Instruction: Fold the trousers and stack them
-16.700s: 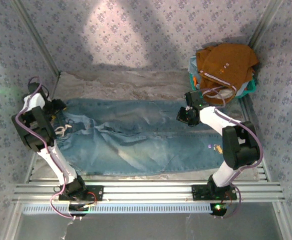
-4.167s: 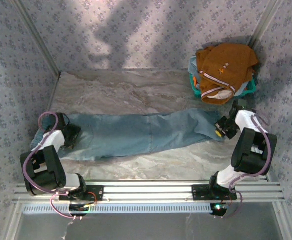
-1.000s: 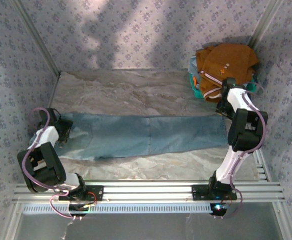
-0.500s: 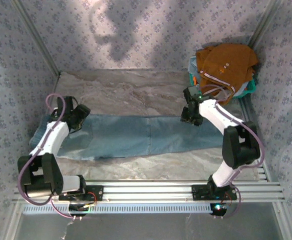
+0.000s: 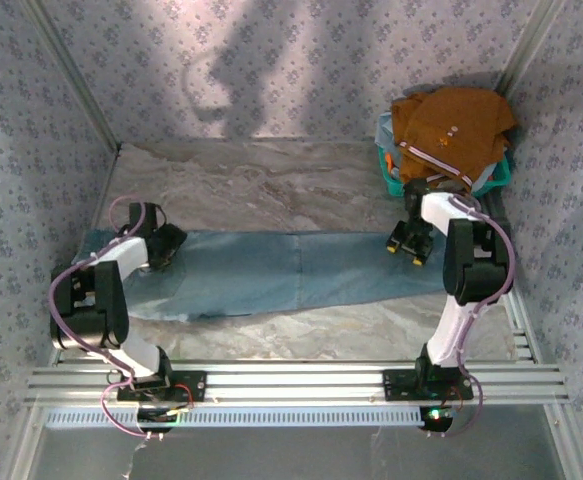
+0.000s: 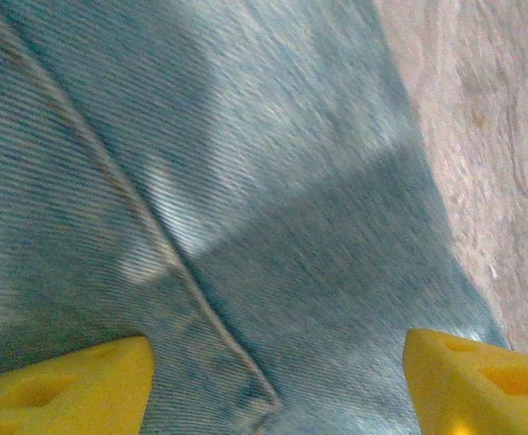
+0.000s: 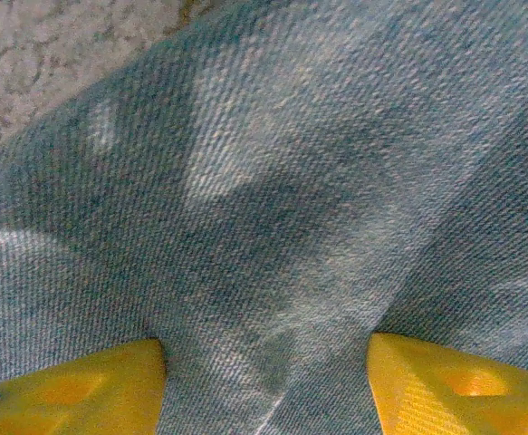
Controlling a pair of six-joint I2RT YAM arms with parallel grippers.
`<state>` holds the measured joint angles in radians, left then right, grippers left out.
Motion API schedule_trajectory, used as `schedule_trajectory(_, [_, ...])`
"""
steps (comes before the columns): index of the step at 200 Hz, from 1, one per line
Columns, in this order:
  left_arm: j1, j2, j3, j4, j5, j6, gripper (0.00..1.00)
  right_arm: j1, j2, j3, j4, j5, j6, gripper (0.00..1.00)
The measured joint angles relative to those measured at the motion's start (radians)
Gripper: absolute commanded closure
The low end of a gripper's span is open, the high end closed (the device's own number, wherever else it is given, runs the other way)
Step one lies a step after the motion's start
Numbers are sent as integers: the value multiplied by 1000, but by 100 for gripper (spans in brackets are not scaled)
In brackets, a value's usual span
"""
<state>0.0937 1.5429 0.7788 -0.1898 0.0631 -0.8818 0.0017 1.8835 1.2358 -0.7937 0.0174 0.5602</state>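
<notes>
The trousers (image 5: 291, 275) are laid flat as one long, narrow band of light blue denim on the marbled table (image 5: 261, 180). They lie on the arms' side of the orange-brown garment (image 5: 451, 125), which is heaped over a teal basket (image 5: 499, 172) in the far right corner. The band's right end is found close to that garment, and the rest is stretched away from it to the left. The right gripper (image 5: 408, 243) is held over the end of the denim nearest the garment. Its yellow fingers (image 7: 73, 385) are spread apart, nothing is clasped, and a soft crease of cloth is seen running between them. The left gripper (image 5: 168, 245) is set at the end of the band farthest from the garment. Its fingers (image 6: 481, 381) are likewise parted wide, with a stitched seam and plain denim between them. Whether the fingertips are actually pressed on the fabric cannot be settled, as both wrist views are very close and somewhat blurred.
</notes>
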Motion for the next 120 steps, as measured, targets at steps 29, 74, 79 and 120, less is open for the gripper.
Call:
schedule_trajectory(29, [63, -11, -12, 5, 18, 7, 26, -72, -37, -43, 29, -54, -1, 37])
schedule_trajectory(74, [81, -12, -11, 7, 72, 28, 22, -165, -191, -104, 28, -37, -21, 23])
schedule_trajectory(79, [80, -13, -10, 7, 79, 34, 22, -172, -224, -111, 26, -39, -20, 21])
schedule_trajectory(120, [24, -76, -2, -40, 113, 70, 18, -325, -426, -190, 31, -65, -26, 1])
